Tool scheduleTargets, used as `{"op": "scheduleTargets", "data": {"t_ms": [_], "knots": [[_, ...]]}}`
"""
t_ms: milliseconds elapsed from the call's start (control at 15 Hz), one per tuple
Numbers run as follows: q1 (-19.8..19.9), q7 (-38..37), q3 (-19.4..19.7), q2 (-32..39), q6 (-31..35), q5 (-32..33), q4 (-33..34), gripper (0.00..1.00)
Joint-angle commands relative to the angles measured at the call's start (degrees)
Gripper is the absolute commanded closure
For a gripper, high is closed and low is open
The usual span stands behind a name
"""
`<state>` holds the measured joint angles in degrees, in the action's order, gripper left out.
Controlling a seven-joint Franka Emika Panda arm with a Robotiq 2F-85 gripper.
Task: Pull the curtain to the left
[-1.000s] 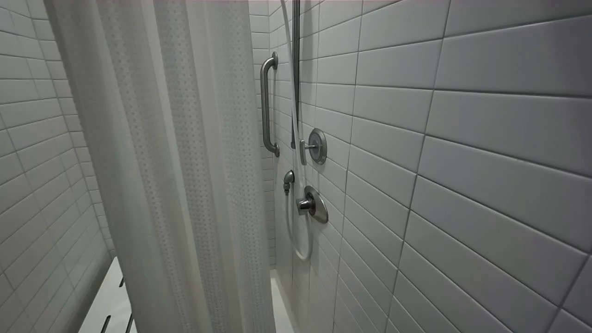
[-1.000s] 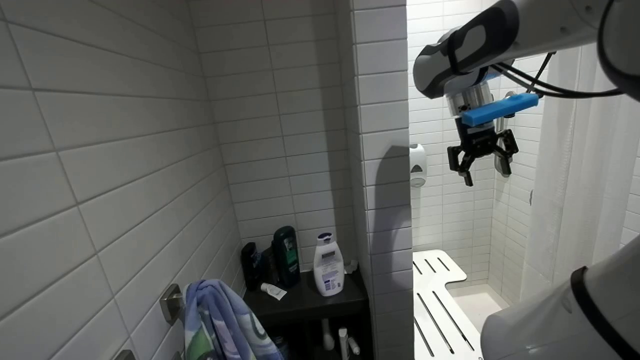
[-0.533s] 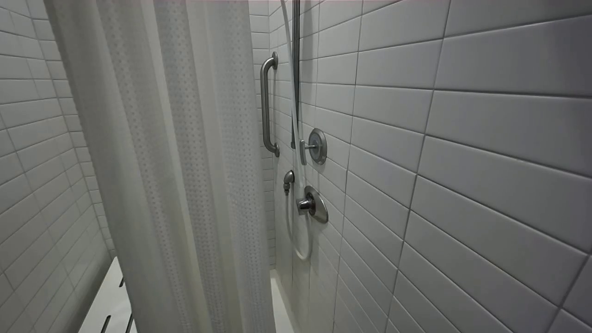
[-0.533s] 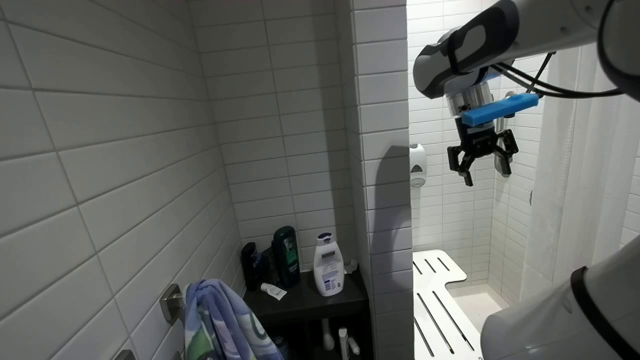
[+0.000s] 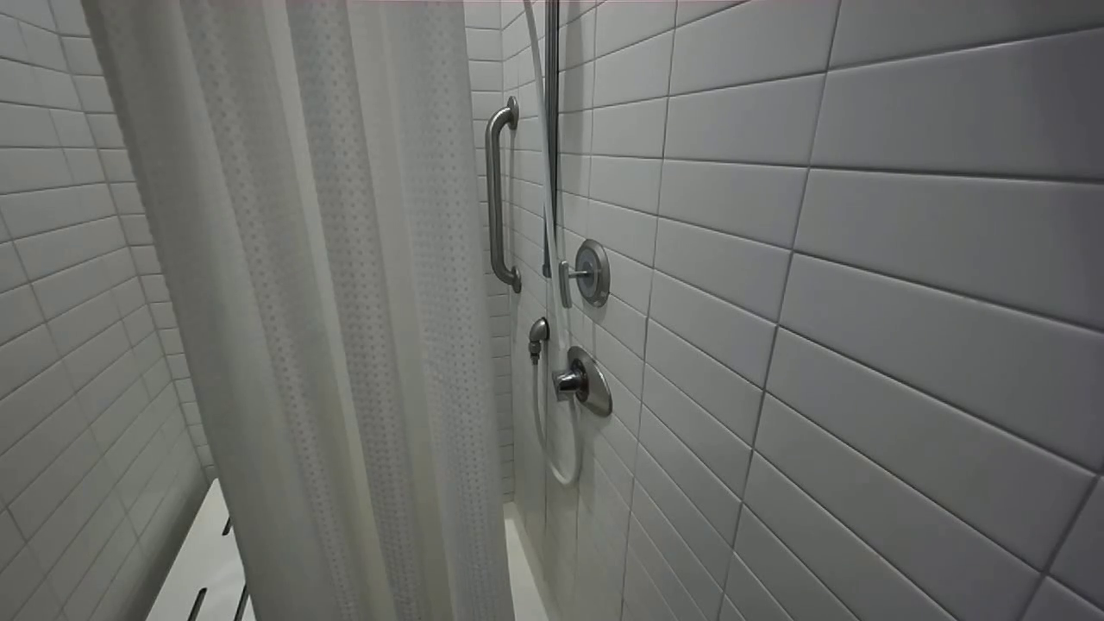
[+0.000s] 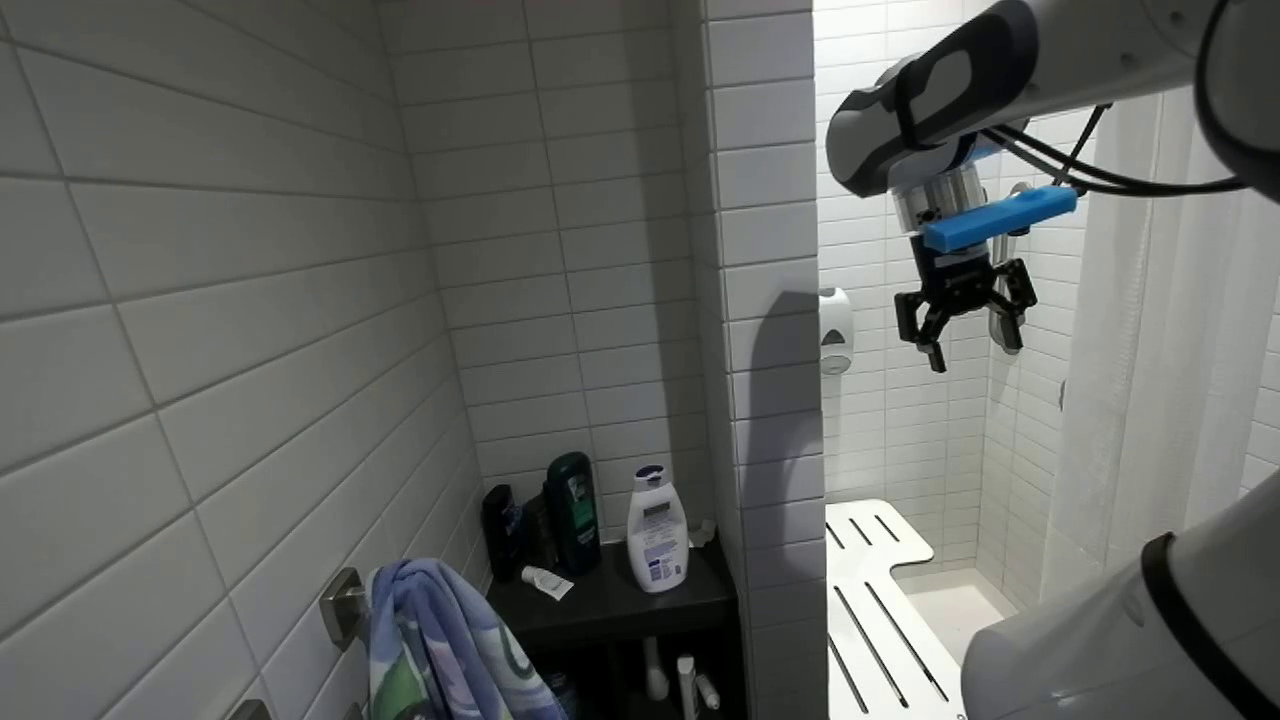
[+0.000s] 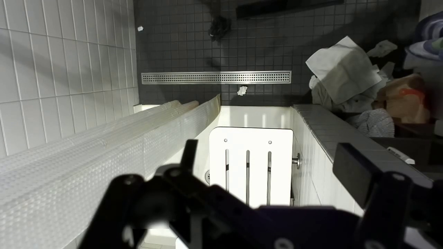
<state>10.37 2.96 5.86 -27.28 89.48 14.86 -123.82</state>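
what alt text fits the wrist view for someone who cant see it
An open, empty gripper points down, with a white shower curtain hanging in folds at the picture's left. Beyond the gripper shows a white slotted seat; a metal drain grate lies in the dark tiled floor at the top.

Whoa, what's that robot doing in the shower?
A robot arm is there to pull the white shower curtain to the left. It has not got hold of it yet: its black gripper hangs open above the slatted white seat, holding nothing, while the curtain hangs in folds off to one side.
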Motion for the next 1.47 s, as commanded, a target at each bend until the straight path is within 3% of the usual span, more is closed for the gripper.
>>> {"op": "scheduleTargets", "data": {"t_ms": [0, 400, 733, 1133, 1400], "knots": [[-1.02, -0.32, 0.77, 0.03, -0.29, 0.30, 0.21, 0.00], [-1.03, 0.31, 1.01, 1.29, 0.43, 1.83, 0.89, 0.00], [-0.47, -0.44, 1.10, 3.65, 5.30, 7.18, 1.53, 0.00], [1.28, -4.10, 1.21, 8.32, 15.49, 18.83, 2.58, 0.00], [3.05, -9.84, 1.38, 12.09, 19.93, 31.74, 4.87, 0.00]]}}
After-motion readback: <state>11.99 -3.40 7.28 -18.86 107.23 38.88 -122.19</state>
